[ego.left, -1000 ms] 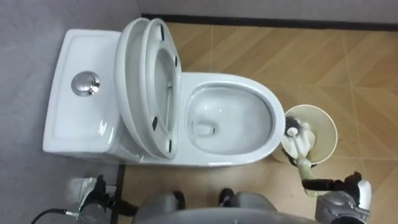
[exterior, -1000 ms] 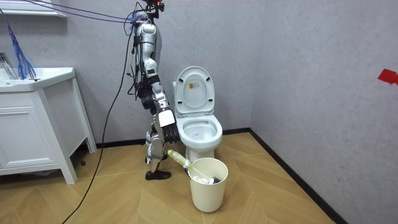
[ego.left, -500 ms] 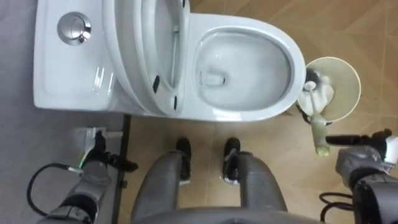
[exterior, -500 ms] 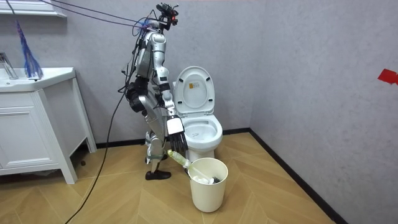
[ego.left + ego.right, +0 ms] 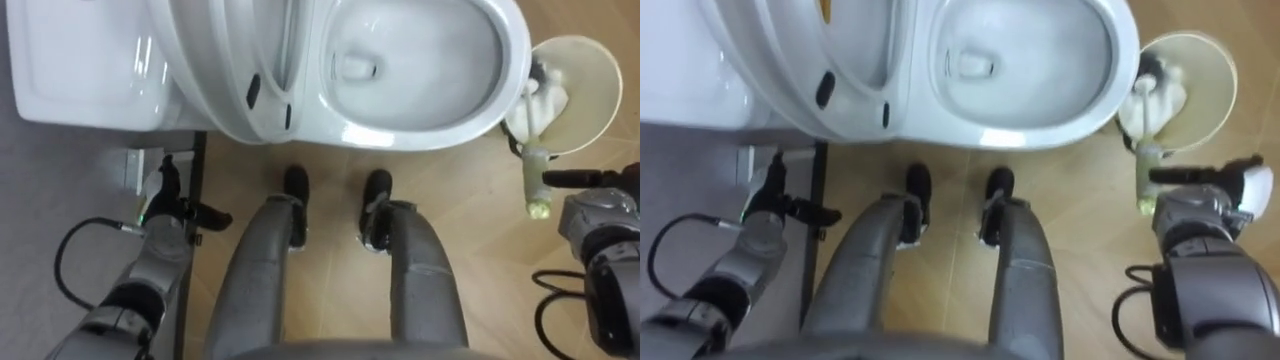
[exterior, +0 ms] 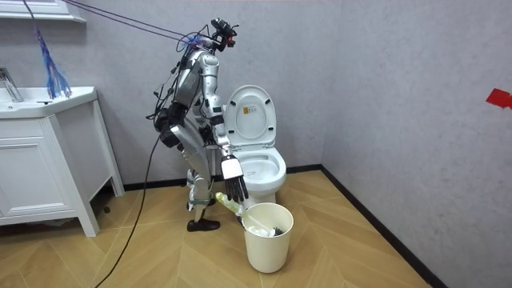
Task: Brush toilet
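In the left eye view the right hand [image 5: 600, 215] hangs with its dark fingers stretched straight and nothing in them. Just to their left lies the free end of the toilet brush [image 5: 536, 178], a slim pale-green plastic stick with a white head. The brush leans out of a cream round plastic bin [image 5: 606, 62] ahead of the hand, its head down inside. The white ceramic toilet [image 5: 420, 125], with its seat [image 5: 225, 90] raised, is ahead and well to the left of that hand. The left hand [image 5: 165, 215] hangs low by the toilet's other side, loosely spread and empty.

In the room view the robot bends forward beside the toilet. Its right hand [image 6: 234, 182] dangles directly above the handle [image 6: 228, 206], with the bin [image 6: 266, 234] just beyond.

In the right eye view the fingertips seem to reach the handle [image 5: 1146, 172], though I cannot tell whether they touch.

The brush should be light and stiff, and its smooth handle is probably slippery. The best hold is a full wrap near the free end, since a fingertip pinch would let it twist. The bin looks light and may tip as the head lifts out.
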